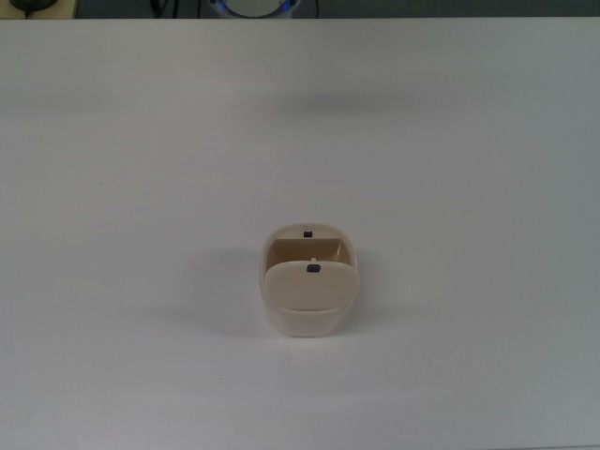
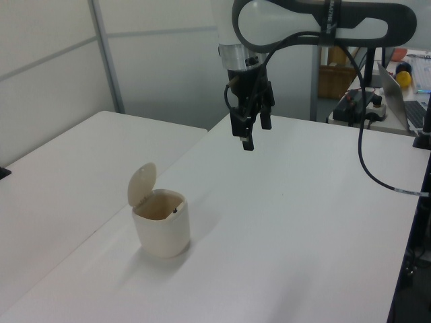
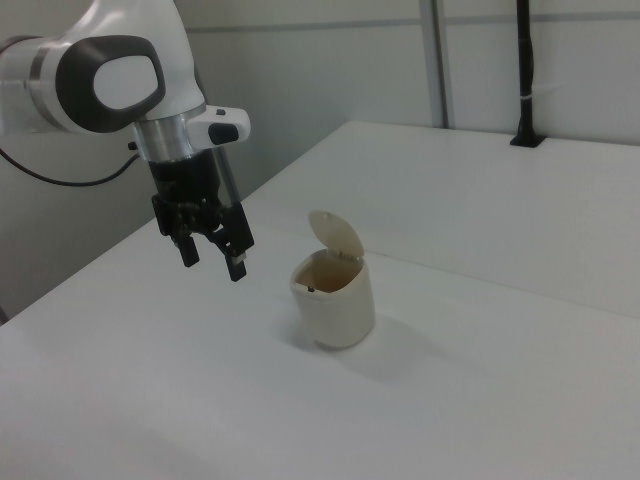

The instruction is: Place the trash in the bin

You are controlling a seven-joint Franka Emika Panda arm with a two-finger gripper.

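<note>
The cream-beige bin (image 1: 309, 298) (image 2: 161, 232) (image 3: 336, 305) stands on the white table with its flap lid (image 2: 141, 183) tipped up, so the top is uncovered. The trash shows in no view. In the air above the table hangs my gripper (image 2: 255, 133) (image 3: 212, 264), open, with nothing between its fingers. It is up and to the right of the bin in the left view, and to the left of it in the right view. In the top view only a sliver of the arm (image 1: 251, 7) shows at the top edge.
The arm's black cable (image 2: 367, 155) loops down at the left view's right. A laptop (image 2: 419, 116) and a yellow object (image 2: 403, 77) sit beyond the table's far right. A black post foot (image 3: 528, 138) stands at the far edge in the right view.
</note>
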